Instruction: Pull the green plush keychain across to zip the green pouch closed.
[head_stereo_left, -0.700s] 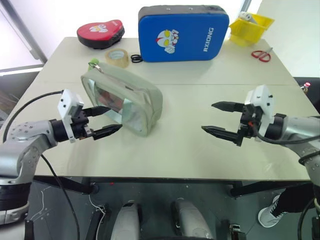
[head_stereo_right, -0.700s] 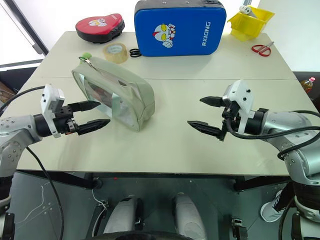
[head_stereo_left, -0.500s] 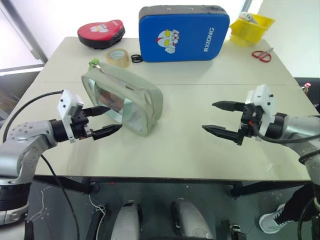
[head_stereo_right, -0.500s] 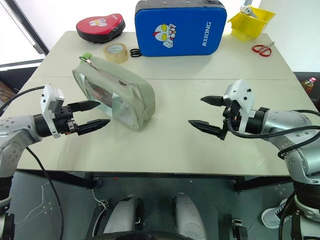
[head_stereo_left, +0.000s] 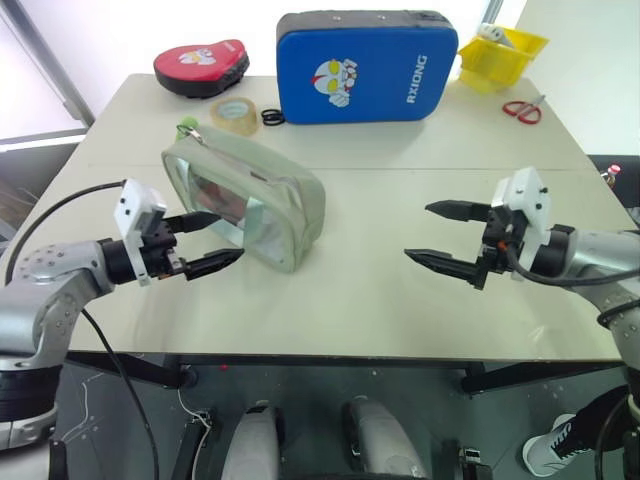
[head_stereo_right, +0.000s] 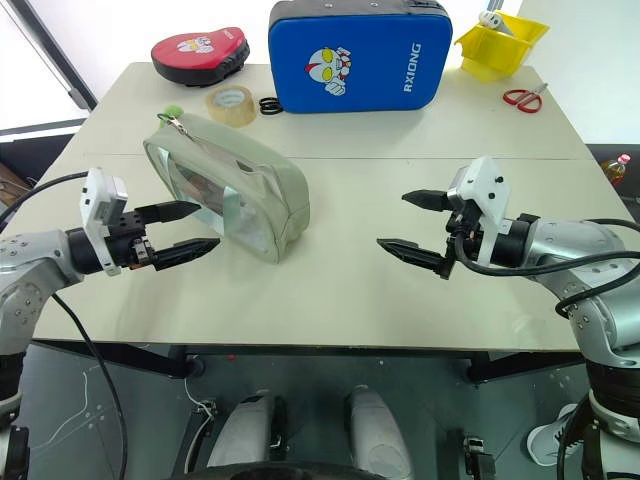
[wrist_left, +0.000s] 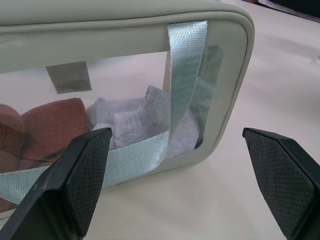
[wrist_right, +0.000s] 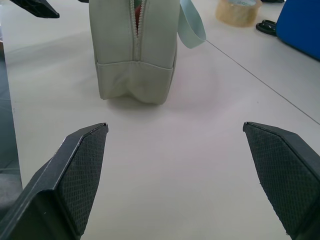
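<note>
Nothing has shifted in the last moment: our left gripper (head_stereo_left: 207, 241) and right gripper (head_stereo_left: 441, 235) still hover, jaws apart and empty. The green pouch (head_stereo_left: 250, 200) stands unzipped (green plush keychain (head_stereo_left: 187, 125) at its far end), so zipping hasn't begun.

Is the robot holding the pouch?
No: both end effectors, left and right, are open and clear of the pouch.

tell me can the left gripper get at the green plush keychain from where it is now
Probably not directly: the open left gripper faces the green pouch, whose body stands between it and the green plush keychain at the far end.
</note>
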